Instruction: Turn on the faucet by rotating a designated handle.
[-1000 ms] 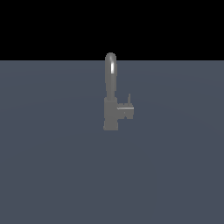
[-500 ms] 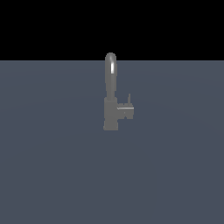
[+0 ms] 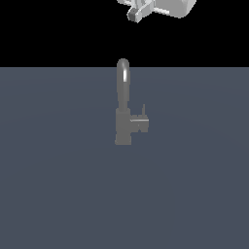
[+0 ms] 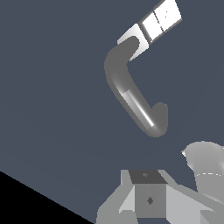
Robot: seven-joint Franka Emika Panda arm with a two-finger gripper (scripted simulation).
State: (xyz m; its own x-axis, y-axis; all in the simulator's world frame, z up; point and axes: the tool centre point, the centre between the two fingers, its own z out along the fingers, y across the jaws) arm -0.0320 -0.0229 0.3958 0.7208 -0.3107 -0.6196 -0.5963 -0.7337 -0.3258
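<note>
Faucet (image 3: pixel 123 121) upright near the middle of the grey surface (image 3: pixel 58 194), with the handle (image 3: pixel 140 120) sticking out of its base toward the exterior view's right and a thin pin rising from it. Gripper (image 3: pixel 137 11) only partly in view at the upper edge of the exterior view, high above the spout and well apart from everything. Cannot tell how wide the fingers are; holding nothing, as it seems. In the wrist view, the arched spout, the faucet's body and the handle stub seen from above.

Step in hand, as judged: the approach. Best to descend beside the spout, not over it, toward the handle side. Better to push near the stub's outer end, and slowly, to avoid slipping off.
</note>
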